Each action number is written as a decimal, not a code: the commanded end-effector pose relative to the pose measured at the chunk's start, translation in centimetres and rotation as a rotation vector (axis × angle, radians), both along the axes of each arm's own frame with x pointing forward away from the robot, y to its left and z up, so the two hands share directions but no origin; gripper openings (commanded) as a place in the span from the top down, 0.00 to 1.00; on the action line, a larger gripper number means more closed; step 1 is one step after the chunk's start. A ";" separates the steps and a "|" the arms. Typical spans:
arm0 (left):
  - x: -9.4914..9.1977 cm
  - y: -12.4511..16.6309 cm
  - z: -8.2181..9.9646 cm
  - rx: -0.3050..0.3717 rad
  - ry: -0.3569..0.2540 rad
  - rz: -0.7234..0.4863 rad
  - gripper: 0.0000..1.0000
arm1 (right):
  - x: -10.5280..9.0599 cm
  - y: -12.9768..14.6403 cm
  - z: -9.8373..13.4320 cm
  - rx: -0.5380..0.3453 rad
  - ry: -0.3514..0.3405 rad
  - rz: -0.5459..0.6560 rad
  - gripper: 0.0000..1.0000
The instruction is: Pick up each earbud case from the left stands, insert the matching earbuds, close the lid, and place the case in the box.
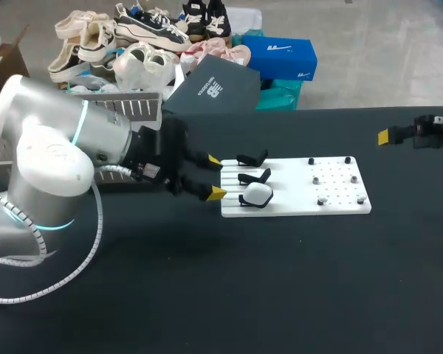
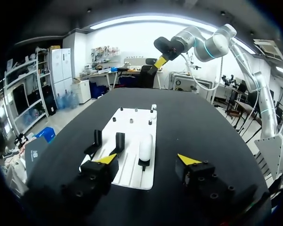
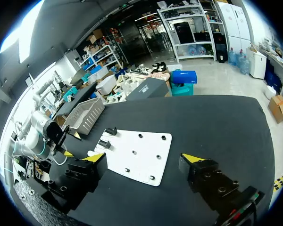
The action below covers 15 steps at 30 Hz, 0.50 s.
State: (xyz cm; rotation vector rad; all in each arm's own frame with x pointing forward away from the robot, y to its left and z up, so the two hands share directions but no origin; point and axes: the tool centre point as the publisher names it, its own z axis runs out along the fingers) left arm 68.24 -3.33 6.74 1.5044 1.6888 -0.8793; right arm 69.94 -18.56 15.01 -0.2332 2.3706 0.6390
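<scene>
Left end effector spread, seemingly just beside earbud case

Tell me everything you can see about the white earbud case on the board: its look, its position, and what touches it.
The earbud case is white, smooth and rounded, seemingly glossy plastic; no open lid shows. It sits on a black stand, the one of three nearest the robot, at the left end of the white board. Only that stand touches it. The open left gripper is just beside it, apart from it.
</scene>
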 end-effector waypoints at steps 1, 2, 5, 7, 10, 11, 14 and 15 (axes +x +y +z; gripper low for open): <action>0.1 -0.5 -0.7 -0.022 -0.002 -0.012 0.27 | 0.0 0.0 0.0 0.000 0.001 0.001 0.00; 0.1 -0.6 -0.7 -0.029 0.005 -0.019 0.29 | 0.0 0.0 0.0 0.000 0.001 0.001 0.00; 0.1 -0.9 -0.9 -0.033 0.015 -0.031 0.35 | 0.0 0.0 0.0 0.000 0.001 0.001 0.00; 0.1 -1.2 -1.2 -0.035 0.019 -0.033 0.37 | 0.0 0.0 0.0 0.000 0.001 0.001 0.00; -0.2 -1.6 -1.7 -0.041 0.000 -0.040 0.38 | 0.0 0.0 0.0 0.000 0.001 0.001 0.00; -0.2 -1.8 -1.9 -0.047 -0.004 -0.038 0.37 | 0.0 0.0 0.0 0.000 0.001 0.001 0.00; -0.4 -2.2 -2.2 -0.055 -0.061 -0.037 0.25 | 0.0 0.0 0.0 0.000 0.001 0.001 0.00; -0.5 -2.2 -2.2 -0.055 -0.062 -0.037 0.22 | 0.0 0.0 0.0 0.000 0.001 0.001 0.00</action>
